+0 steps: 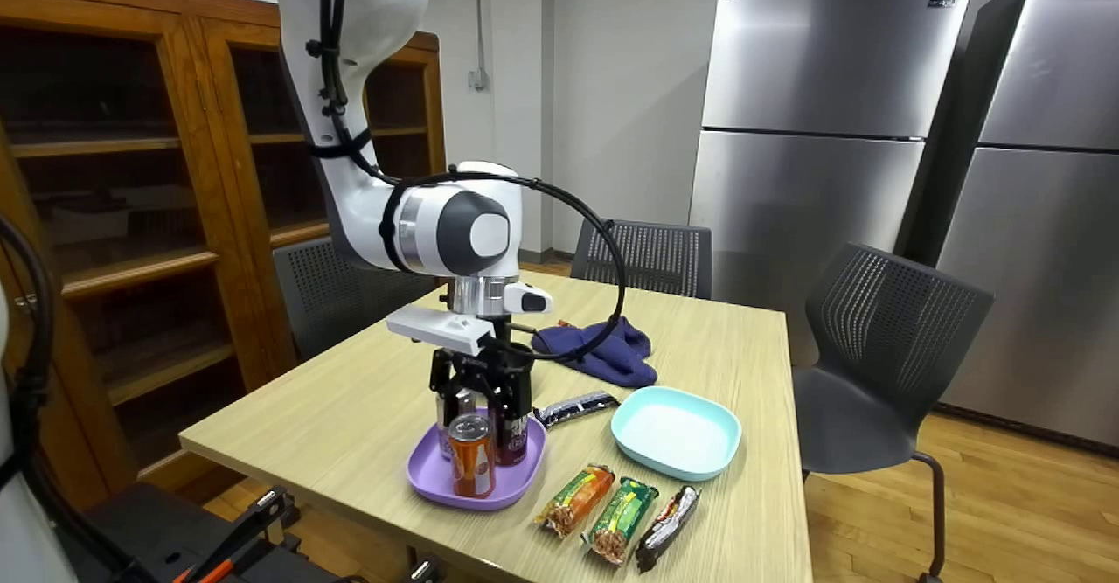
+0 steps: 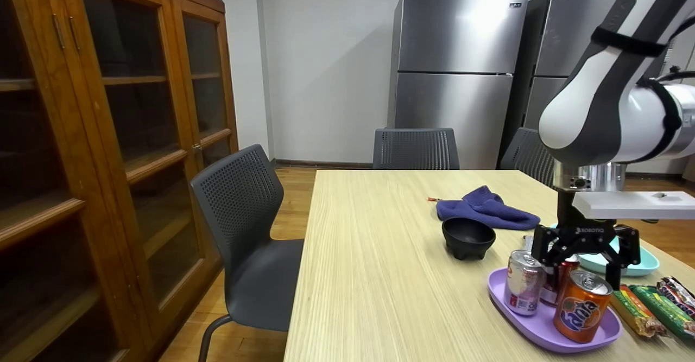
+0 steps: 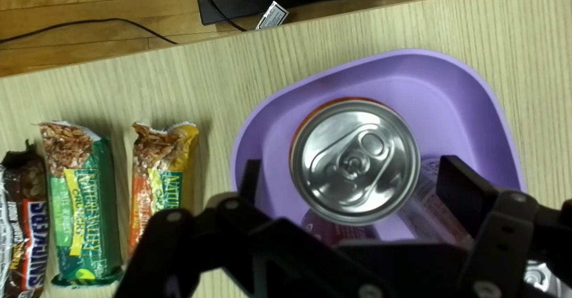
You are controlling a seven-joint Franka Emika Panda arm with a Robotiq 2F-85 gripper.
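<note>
In an exterior view: teal plate (image 1: 676,433) and wrapped bars (image 1: 622,517) beside a purple tray (image 1: 428,476). In an exterior view: silvery can (image 2: 523,285) and dark red can (image 2: 567,265) standing close behind an orange Fanta can (image 2: 582,312), upright on the same tray. In the wrist view: gripper (image 3: 357,184) parted, a gap either side of the can's silver, tabbed lid (image 3: 344,150).

Can (image 2: 582,313) reads Fanta — bar (image 3: 24,222) Snickers, packet (image 3: 85,213) Nature Valley — pincer (image 2: 582,276) Robotiq.
</note>
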